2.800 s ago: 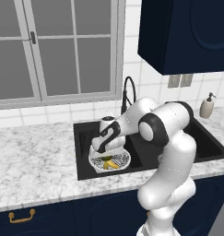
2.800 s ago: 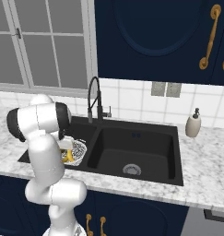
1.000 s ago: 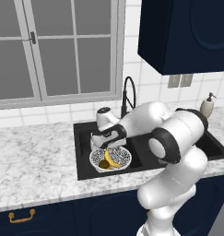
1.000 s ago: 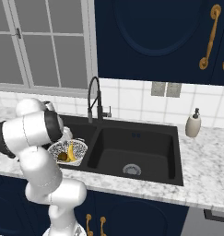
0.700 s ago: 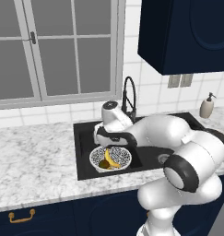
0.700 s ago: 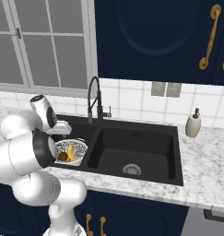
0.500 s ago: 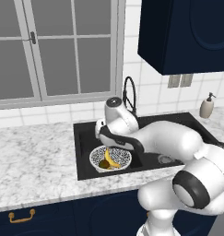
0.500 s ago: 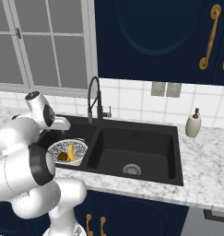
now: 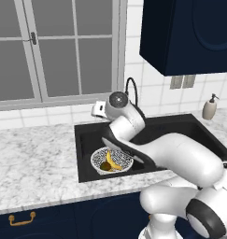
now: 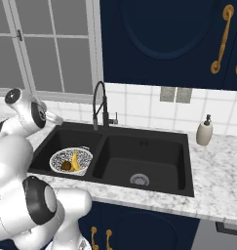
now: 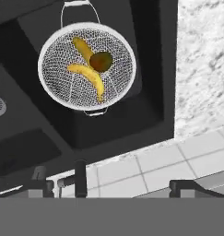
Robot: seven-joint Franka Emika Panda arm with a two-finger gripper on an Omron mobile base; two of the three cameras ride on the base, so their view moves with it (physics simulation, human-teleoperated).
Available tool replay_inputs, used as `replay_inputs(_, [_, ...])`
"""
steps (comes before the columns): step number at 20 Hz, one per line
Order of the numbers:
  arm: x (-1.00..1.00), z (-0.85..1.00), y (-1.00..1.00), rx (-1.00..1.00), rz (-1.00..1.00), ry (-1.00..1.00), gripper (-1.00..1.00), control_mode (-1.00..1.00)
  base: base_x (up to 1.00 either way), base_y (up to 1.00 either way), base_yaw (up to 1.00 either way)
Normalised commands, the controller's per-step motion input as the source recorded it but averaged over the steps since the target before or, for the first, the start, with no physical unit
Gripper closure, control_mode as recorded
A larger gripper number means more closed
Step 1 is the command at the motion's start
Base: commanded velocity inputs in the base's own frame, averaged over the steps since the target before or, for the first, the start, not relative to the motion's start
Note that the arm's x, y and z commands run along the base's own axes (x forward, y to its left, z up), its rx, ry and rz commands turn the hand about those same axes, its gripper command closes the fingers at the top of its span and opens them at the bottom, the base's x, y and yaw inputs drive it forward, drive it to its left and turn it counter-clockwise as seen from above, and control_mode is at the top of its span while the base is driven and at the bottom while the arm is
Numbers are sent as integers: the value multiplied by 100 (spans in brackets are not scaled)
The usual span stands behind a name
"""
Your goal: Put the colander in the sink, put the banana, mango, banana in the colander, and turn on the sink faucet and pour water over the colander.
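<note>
The white speckled colander (image 9: 111, 160) (image 10: 71, 160) (image 11: 87, 66) sits in the left basin of the black sink (image 9: 85, 145) (image 10: 154, 157) (image 11: 152, 69). Inside it lie two bananas, one (image 11: 91, 78) beside the other (image 11: 82, 47), with the dark mango (image 11: 101, 61) (image 9: 105, 166) (image 10: 66, 166) next to them. My gripper (image 11: 109, 186) (image 9: 98, 109) hangs open and empty above the sink's back edge, just left of the black gooseneck faucet (image 9: 131, 89) (image 10: 98, 104) (image 11: 80, 177). No water shows at the spout.
Marble counter (image 9: 35, 163) (image 11: 201, 60) flanks the sink. A white soap dispenser (image 9: 209, 107) (image 10: 204, 132) stands at the back right. A window (image 9: 54, 46) and tiled wall lie close behind the hand; dark cabinets (image 10: 159, 39) hang above. My arm rises at the left end of the sink.
The arm has risen from just above the colander and swung back toward the wall, left of the faucet. The jaws stayed open; the fruit lies still in the colander.
</note>
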Motion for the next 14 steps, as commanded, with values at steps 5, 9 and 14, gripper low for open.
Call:
replay_inputs(5, [0, 74, 39, 46, -24, -46, -100, -100, 0, 0, 0])
replay_inputs(9, [-1, 58, 23, 61, -25, -43, -100, -100, 0, 0, 0])
replay_inputs(14, [-33, 14, -14, 91, -22, -31, -100, -100, 0, 0, 0])
